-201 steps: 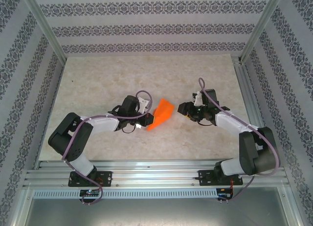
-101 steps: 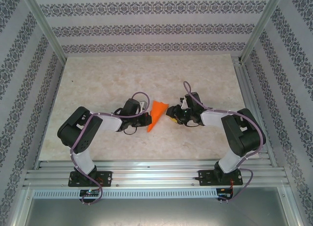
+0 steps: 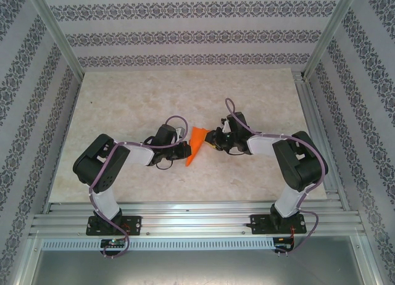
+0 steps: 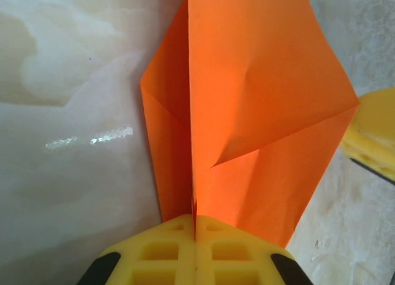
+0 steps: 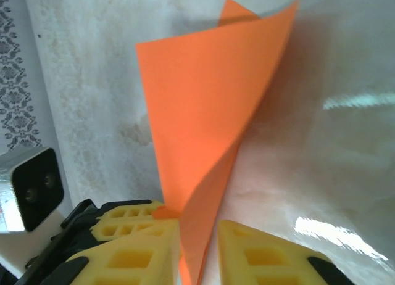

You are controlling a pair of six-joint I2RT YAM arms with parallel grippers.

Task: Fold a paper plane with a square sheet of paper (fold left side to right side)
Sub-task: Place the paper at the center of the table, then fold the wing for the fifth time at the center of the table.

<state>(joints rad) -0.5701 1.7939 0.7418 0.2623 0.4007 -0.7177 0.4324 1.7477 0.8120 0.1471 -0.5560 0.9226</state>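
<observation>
Mid-table [image 3: 123, 106], left fingers [image 4: 160, 257] clamp the paper [image 4: 259, 112]; right fingers [image 5: 129, 254], ajar, straddle it.

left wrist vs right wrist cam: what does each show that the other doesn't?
Left wrist: left gripper shut on the paper at its narrow end; diagonal creases across the sheet; another yellow finger at the paper's right corner.
Right wrist: right gripper straddling a paper edge, jaws apart with a gap on one side, not yet clamped; wallpaper at left.
Both: the orange paper, the marbled table, glare on it.
</observation>
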